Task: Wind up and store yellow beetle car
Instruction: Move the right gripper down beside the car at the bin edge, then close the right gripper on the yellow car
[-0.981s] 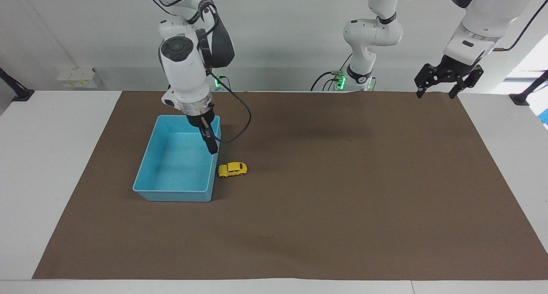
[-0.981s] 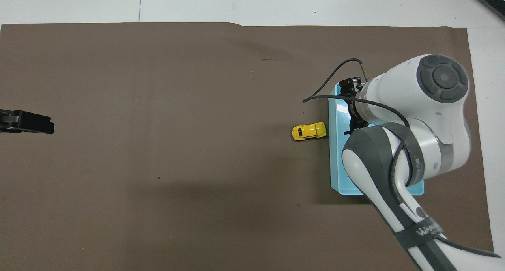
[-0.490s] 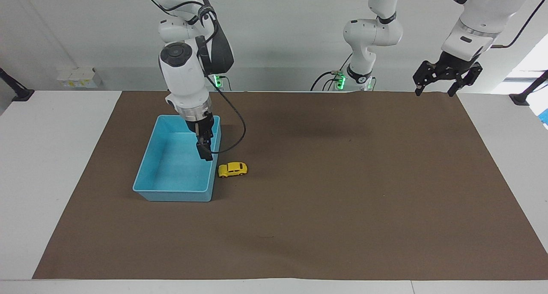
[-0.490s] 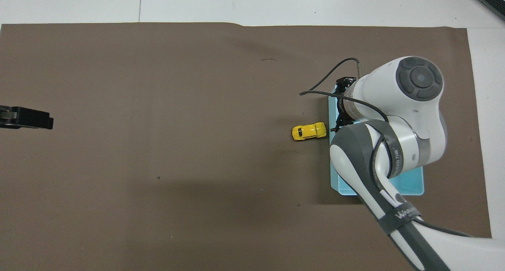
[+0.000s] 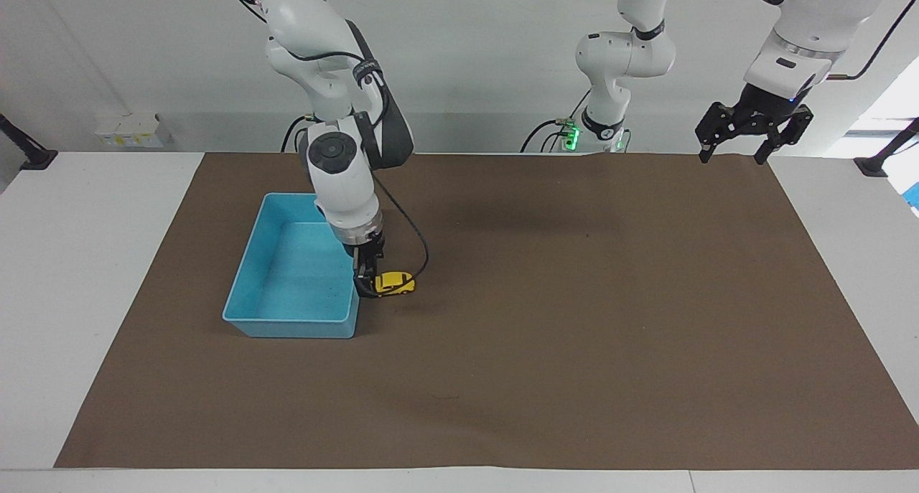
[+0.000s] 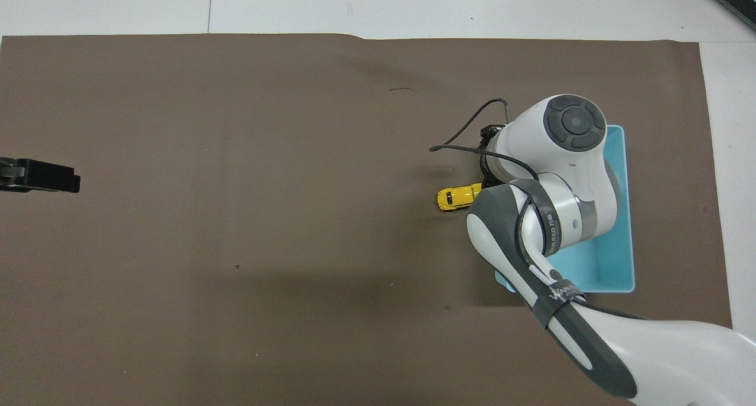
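Note:
The yellow beetle car [image 5: 396,283] stands on the brown mat, right beside the blue bin [image 5: 287,327], on the bin's side toward the left arm's end. My right gripper [image 5: 368,286] is over the car's end next to the bin, well above the height of the car. In the overhead view the car [image 6: 453,197] shows partly, and the right arm's wrist hides the gripper and part of the bin [image 6: 615,267]. My left gripper [image 5: 742,148] is open and empty, waiting in the air over the mat's edge at the left arm's end; it also shows in the overhead view [image 6: 41,178].
The brown mat [image 5: 574,299] covers most of the white table. The bin holds nothing that I can see. Another robot's base [image 5: 607,123] stands at the robots' edge of the table. Small white boxes [image 5: 129,130] sit at the right arm's corner.
My right gripper has moved from over the bin's edge down toward the car. The car and bin have not moved. The left gripper has barely moved.

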Controlling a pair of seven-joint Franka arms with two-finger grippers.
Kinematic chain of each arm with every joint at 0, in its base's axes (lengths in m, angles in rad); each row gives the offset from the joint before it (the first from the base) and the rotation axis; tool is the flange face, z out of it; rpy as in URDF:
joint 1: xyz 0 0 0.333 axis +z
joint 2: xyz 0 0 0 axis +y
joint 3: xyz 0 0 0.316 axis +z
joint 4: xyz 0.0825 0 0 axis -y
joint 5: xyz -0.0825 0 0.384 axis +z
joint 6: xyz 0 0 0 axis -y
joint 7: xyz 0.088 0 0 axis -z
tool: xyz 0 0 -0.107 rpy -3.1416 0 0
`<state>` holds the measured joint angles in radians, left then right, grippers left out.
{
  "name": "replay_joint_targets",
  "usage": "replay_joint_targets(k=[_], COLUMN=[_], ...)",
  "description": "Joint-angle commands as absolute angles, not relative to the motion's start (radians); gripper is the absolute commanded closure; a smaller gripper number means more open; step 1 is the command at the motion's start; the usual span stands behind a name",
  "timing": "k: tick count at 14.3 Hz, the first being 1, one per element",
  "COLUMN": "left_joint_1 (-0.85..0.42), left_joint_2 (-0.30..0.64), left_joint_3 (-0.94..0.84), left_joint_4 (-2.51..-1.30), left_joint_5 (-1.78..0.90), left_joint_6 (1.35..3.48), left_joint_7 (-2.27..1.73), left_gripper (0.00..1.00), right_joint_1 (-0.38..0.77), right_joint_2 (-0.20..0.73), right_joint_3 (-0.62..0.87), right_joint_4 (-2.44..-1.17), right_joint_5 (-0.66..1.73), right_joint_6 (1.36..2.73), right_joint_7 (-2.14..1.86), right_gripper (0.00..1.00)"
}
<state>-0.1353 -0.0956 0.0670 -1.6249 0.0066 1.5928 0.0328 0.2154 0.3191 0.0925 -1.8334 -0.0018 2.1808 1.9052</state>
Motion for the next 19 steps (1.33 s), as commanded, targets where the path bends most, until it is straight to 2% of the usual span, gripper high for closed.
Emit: replay_joint_targets(k=[1,6,10,11,12,13,14,19], left_joint_1=[-0.126,-0.121,-0.123,-0.123,-0.121,-0.121,-0.121,-0.121], left_joint_2=[-0.100,-0.100,-0.100,-0.100,-0.100,-0.100,-0.100,-0.100], left_joint_3=[0.063,0.071,0.069,0.071,0.071,0.071,0.071,0.071], left_joint_4=[-1.618,-1.618,-1.618,-1.618,-1.618,-1.618,-1.618,-1.618], left_joint_5=[-0.006,-0.006,-0.006,-0.006,-0.006,-0.006,-0.006,-0.006], left_joint_6=[1.582,1.578,1.578,1.578,1.578,1.578,1.578,1.578], left_joint_7=[0.037,0.037,0.037,0.037,0.037,0.037,0.037,0.037], left_gripper=[0.00,0.00,0.00,0.00,0.00,0.00,0.00,0.00], right_joint_1=[0.232,0.250,0.256,0.256,0.256,0.256,0.256,0.290], right_joint_2=[0.331,0.330,0.325,0.325,0.325,0.325,0.327,0.328], right_joint_3=[0.095,0.094,0.092,0.094,0.094,0.094,0.094,0.094], right_joint_4=[-1.867,-1.968,-2.000,-2.000,-1.999,-1.997,-1.994,-1.971], right_joint_5=[-0.018,-0.054,-0.089,-0.095,-0.095,-0.095,-0.095,-0.095], right_joint_6=[2.239,2.350,2.372,2.370,2.370,2.370,2.368,2.349], right_joint_7=[1.916,1.920,1.921,1.921,1.921,1.921,1.922,1.933], right_gripper=[0.00,0.00,0.02,0.25,0.67,0.93,1.00,1.00])
